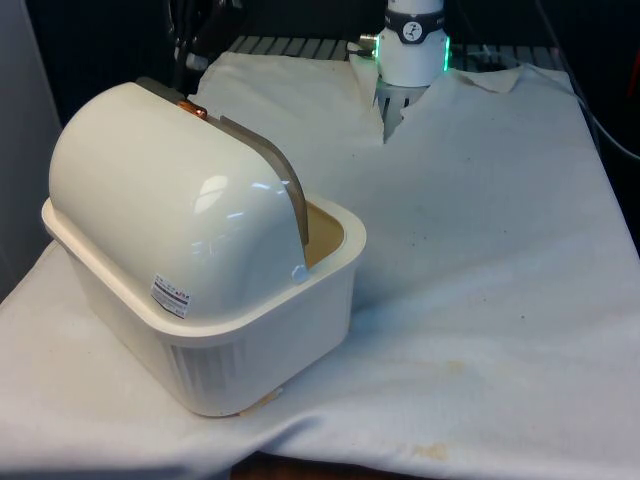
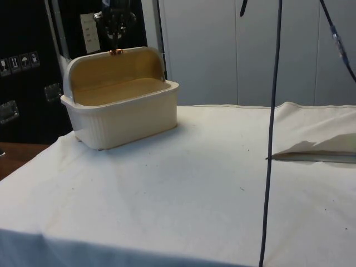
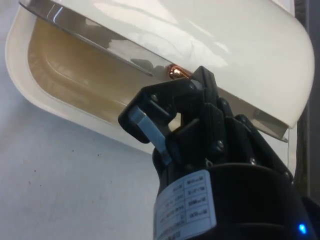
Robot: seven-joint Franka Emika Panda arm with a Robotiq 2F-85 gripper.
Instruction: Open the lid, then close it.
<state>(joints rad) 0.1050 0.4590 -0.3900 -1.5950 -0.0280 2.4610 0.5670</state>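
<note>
Pincer (image 3: 172, 107) at the copper knob (image 3: 175, 72) of the rolled-back lid (image 1: 170, 200); bread box (image 2: 125, 114) sits upper left in the side view. Opening looks finished; next, draw the lid forward to close.

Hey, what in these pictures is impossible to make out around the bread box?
- Front view: the bread box interior, mostly hidden by the raised lid.
- Front view: label print, too small to read.
- Wrist view: part of the box rim; the fingers cover it.
</note>
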